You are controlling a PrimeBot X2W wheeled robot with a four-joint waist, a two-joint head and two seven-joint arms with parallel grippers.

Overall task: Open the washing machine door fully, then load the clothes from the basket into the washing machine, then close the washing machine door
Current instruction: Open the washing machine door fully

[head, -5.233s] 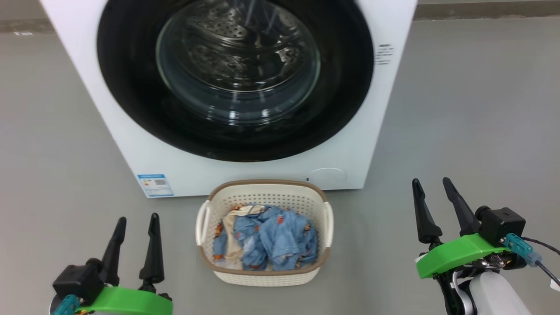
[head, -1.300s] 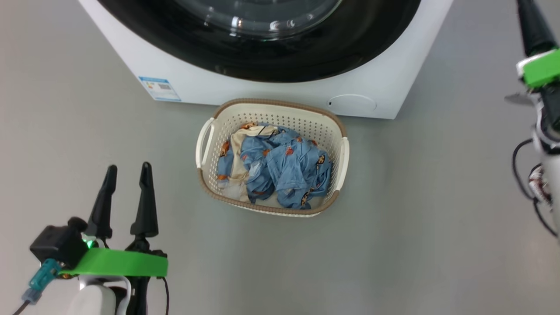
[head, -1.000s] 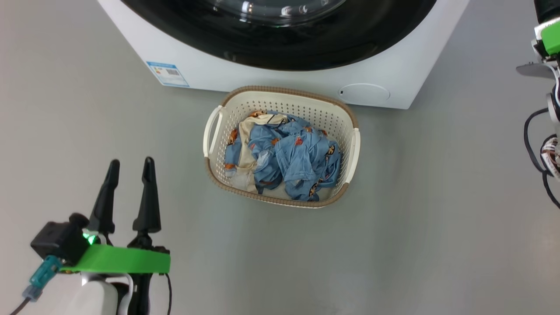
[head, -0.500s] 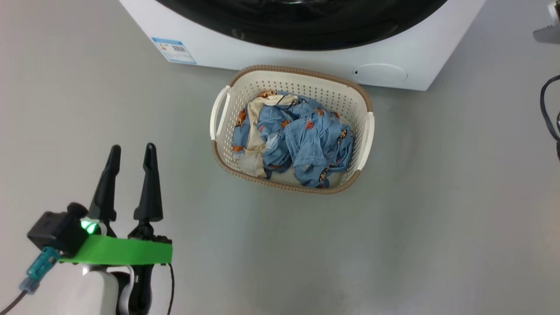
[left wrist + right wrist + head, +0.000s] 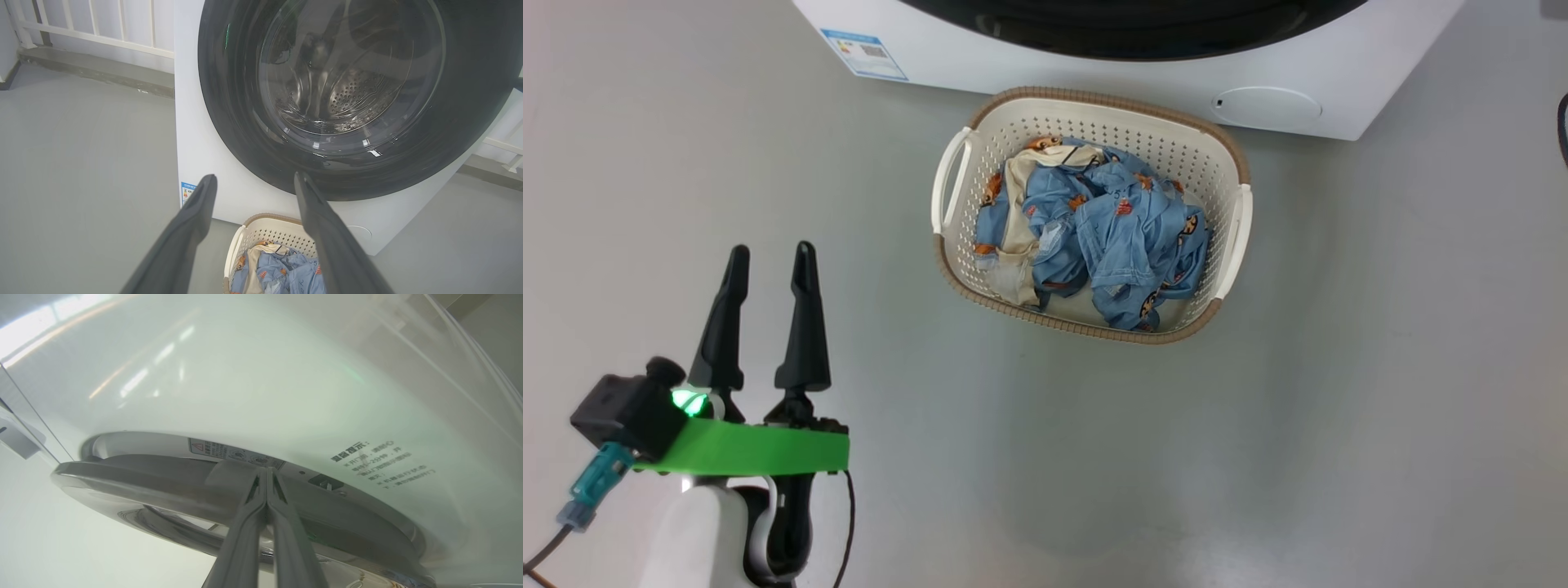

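The white washing machine (image 5: 1029,65) stands at the top of the head view, with the lower arc of its black washing machine door (image 5: 1135,33) showing. Right in front sits the cream basket (image 5: 1094,331), holding the light-blue clothes (image 5: 1119,229). My left gripper (image 5: 770,249) hovers open and empty over the floor, left of the basket. Its wrist view faces the door (image 5: 229,102) between its spread fingers (image 5: 192,220). My right gripper (image 5: 266,470) is shut, its tips at the gap between the door's silvery rim (image 5: 143,477) and the machine's front (image 5: 245,375).
Grey floor lies all around the basket and machine. A blue label (image 5: 864,42) and a round service flap (image 5: 1266,106) mark the machine's lower front. A white railing on a low ledge (image 5: 94,36) runs behind the machine. A dark cable (image 5: 1563,122) shows at the right edge.
The head camera has swung, so the machine and basket sit higher and further right in the picture. The right arm's green collar has slid out at the top right. The left gripper stays open.
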